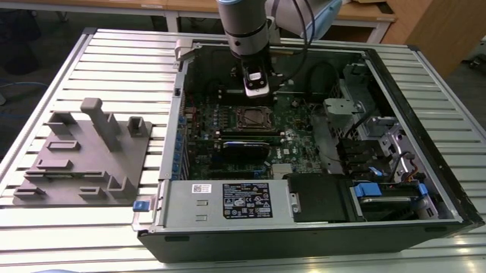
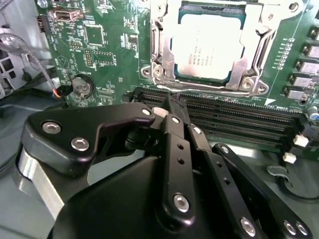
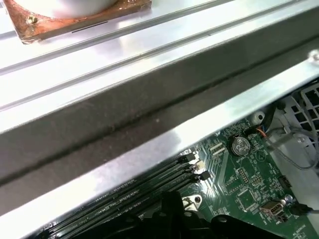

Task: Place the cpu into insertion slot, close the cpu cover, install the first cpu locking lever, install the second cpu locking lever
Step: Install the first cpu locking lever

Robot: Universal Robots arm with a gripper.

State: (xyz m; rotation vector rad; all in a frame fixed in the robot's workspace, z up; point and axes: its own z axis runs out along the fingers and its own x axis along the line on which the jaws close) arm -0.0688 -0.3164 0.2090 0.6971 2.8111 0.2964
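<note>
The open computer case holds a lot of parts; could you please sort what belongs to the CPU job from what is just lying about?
Job:
- cpu, seated in the insertion slot
- cpu cover, closed over the chip
- gripper, near the socket

Lying about:
- grey fixture plate
- coin battery
- memory slots
- blue-edged card

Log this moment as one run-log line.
cpu: seated in insertion slot | cpu cover: down over cpu | gripper: shut, empty, beside socket, above memory slots
</note>
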